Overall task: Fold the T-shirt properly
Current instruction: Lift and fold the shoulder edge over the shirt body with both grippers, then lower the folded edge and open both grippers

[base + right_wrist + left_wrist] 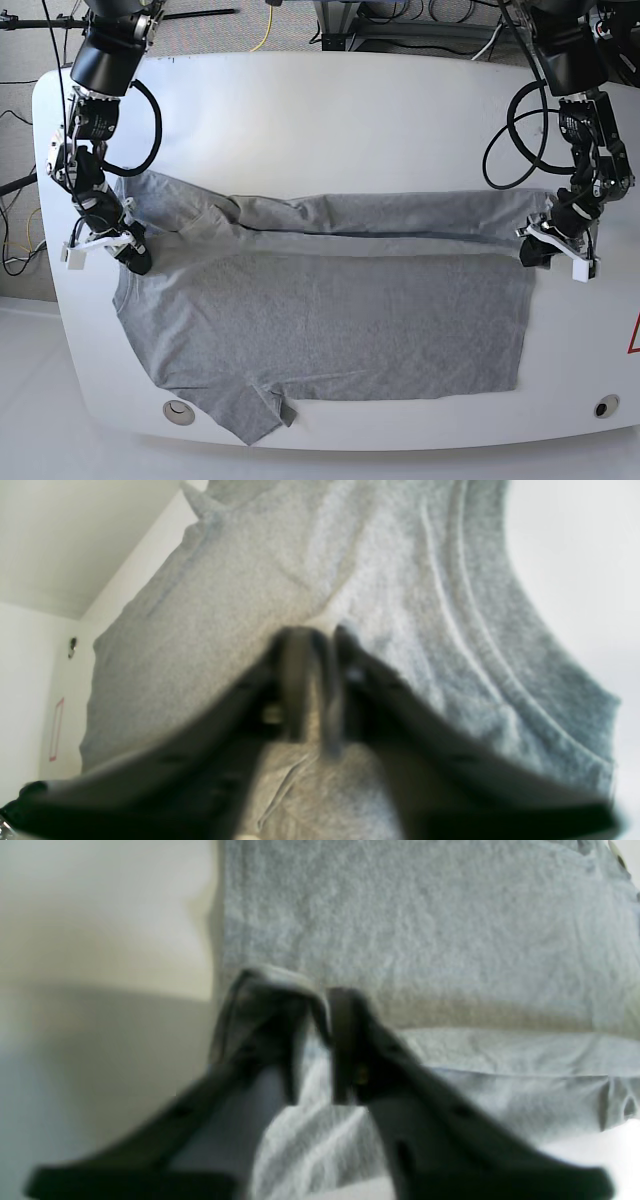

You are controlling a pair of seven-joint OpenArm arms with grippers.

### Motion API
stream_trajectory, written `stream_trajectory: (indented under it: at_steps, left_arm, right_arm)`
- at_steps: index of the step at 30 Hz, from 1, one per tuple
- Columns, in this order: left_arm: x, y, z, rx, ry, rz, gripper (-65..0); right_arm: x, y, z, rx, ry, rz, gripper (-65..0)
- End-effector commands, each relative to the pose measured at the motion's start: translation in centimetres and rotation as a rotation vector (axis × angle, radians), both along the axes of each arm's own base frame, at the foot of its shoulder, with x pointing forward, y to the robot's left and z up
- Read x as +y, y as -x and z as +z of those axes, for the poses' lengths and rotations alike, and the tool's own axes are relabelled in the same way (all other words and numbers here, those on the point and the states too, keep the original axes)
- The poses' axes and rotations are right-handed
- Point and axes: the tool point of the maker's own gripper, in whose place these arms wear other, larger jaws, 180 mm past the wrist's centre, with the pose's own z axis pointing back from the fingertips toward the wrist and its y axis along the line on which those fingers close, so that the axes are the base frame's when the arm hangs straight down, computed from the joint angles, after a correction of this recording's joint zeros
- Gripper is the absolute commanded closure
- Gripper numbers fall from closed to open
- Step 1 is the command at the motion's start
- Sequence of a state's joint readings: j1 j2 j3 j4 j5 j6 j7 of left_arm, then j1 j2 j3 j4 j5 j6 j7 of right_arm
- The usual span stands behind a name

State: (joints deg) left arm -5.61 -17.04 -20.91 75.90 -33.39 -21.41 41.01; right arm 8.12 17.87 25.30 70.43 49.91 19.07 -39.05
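The grey T-shirt [330,320] lies flat on the white table [330,120], its far long edge folded over toward the middle as a narrow band [380,215]. My left gripper [537,250] stands at the shirt's right end. In its wrist view this gripper [312,1000] has its jaws a little apart, with a cloth edge [280,977] draped over one finger. My right gripper [135,260] rests at the shirt's left end by the sleeve. Seen from its wrist, the right gripper [322,640] is blurred, jaws slightly parted over the grey fabric [225,605].
A sleeve [250,410] lies near the table's front edge. Round holes sit at the front left [178,410] and front right [603,405] of the table. Cables and stands crowd the floor behind the far edge [400,25]. A red mark [634,335] shows at the right edge.
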Motion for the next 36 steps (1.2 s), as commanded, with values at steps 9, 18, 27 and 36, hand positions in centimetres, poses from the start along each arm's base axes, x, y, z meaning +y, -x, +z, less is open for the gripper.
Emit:
stream_trajectory:
  at_steps: [9,18,27,36]
  left_arm:
    - [1.3,-1.2,2.0,-0.046,-0.072,-0.007,-32.2]
    - [2.1,-1.0,1.9,-0.017,-0.216,-0.054,-45.4]
    - [1.6,-1.3,3.2,-0.061,-0.4,-0.121,-39.6]
    - [1.0,-1.6,3.1,-0.058,-0.37,-0.114,-28.5]
  right_arm:
    - [-0.5,-1.6,3.3,-0.091,0.02,0.012,-33.2]
    - [-0.7,-1.5,4.5,-0.083,0.185,0.061,-49.5]
    - [-3.5,-0.6,3.4,0.0,0.398,0.051,-50.6]
    - [-2.5,-0.9,3.0,-0.023,0.372,0.064,-28.1]
